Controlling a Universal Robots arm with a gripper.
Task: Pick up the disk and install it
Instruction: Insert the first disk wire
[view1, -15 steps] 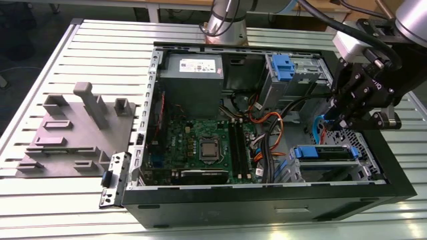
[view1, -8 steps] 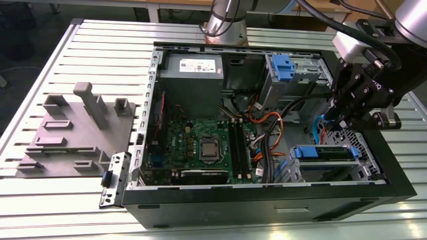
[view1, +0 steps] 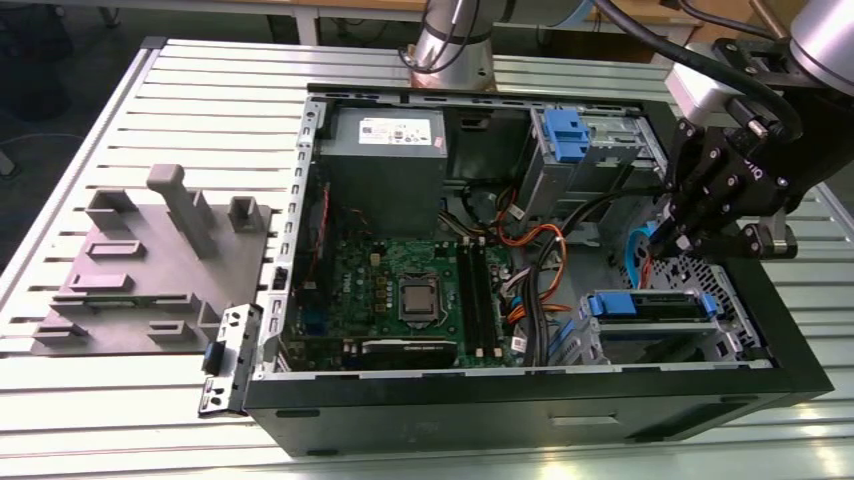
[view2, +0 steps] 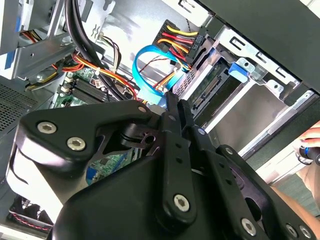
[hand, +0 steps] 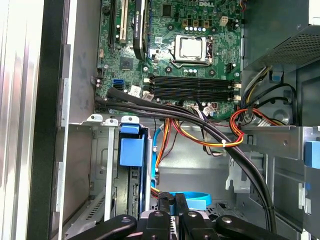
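Your gripper (view1: 683, 238), fingers closed on a blue cable, hangs above the disk (view1: 650, 306) seated in the computer case (view1: 534, 400); stiff, fragile, best held by its blue rails.

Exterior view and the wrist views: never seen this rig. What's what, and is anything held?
A robot arm works over an open black desktop computer case lying on a slatted metal table. The exterior view comes from a camera off the arm. Both wrist views come from cameras riding on it, looking past its black pincer into the case. The pincer looks shut, with a blue cable held. Just below it in the exterior view, the silver hard drive with blue side rails sits slotted inside the case. A grey plastic fixture block lies on the table at the exterior view's left.
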